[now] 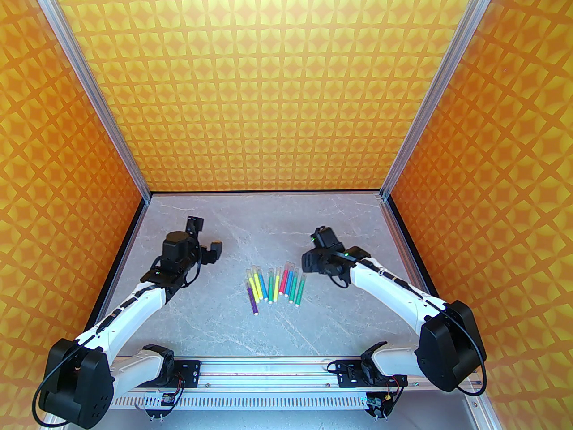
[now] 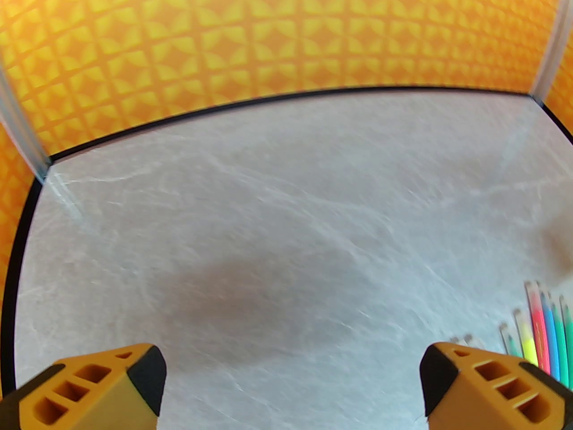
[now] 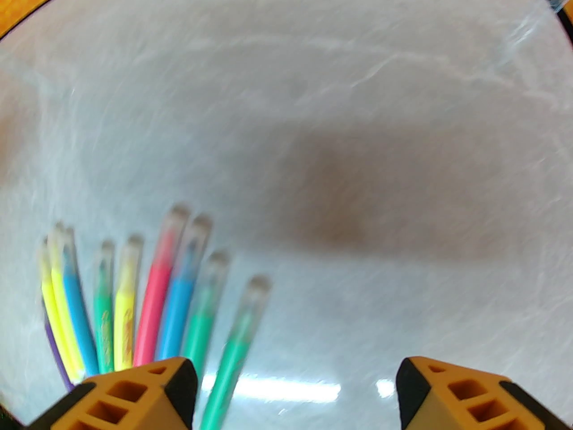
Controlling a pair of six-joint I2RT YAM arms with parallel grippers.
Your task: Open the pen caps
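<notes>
Though spread apart, holding nothing: right gripper (image 3: pixel 297 390), with the rightmost green pen showing just inside the left one of its yellow fingers, and bare table (image 3: pixel 380 83) and a dark shadow beyond. Hanging low, near the right side of pens (image 3: pixel 152 303) (image 1: pixel 274 285), with one finger covering near ends of several pens in the wrist view. Strong motion blur there, so fine details not clear. Left gripper (image 2: pixel 291 374) (image 1: pixel 208 238) also spread to full width and empty, over bare table well to the left of pens, these just visible at lower right edge of its wrist view. From above: grippers on opposite sides of pens, neither touching them. Ten pens lying side by side in a loose fan at table middle, from left to right purple, two yellow, blue, green, yellow, pink, blue, two green. Purple one lying lower than the others, reaching closest to arm bases. Caps (image 1: pixel 268 270) (image 3: pixel 179 222) clear, sitting on far end of each pen and pointing to back wall (image 1: pixel 268 83). All caps on, as far as can be told. In right wrist view, visible as pale tubes with grey tips above coloured barrels.
</notes>
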